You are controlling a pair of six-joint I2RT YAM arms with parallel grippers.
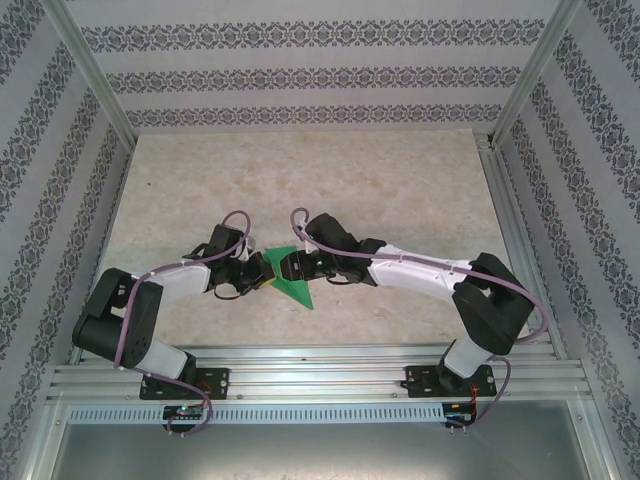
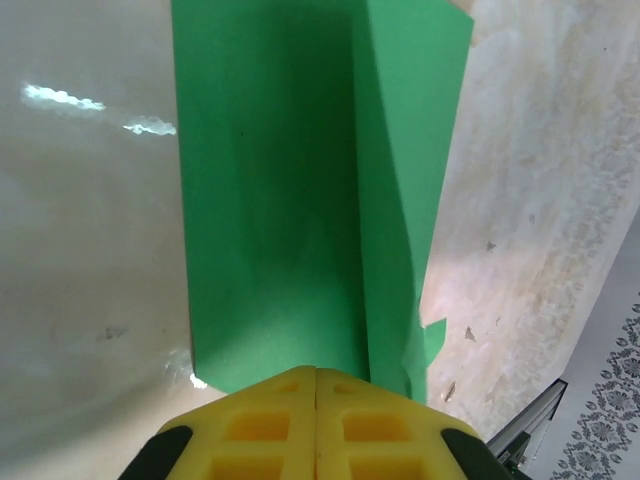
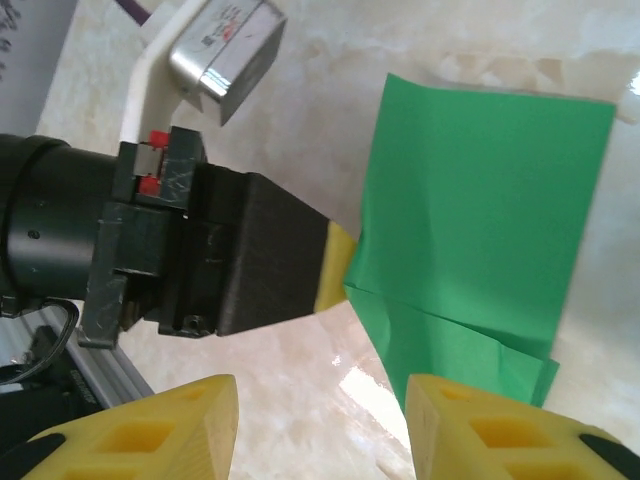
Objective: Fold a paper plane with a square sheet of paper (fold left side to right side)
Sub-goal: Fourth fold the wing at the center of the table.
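Top external: square sheet of paper, partly folded, creased, pointed at near end, on table near front-centre. Left gripper pinched tight on paper's left edge. Right gripper half-spread, holding nothing. Plane looks unfinished; more folds probably left.

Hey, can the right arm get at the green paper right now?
Probably yes: the right pincer is open just short of the green paper, with nothing between them, and the left pincer grips only one edge.
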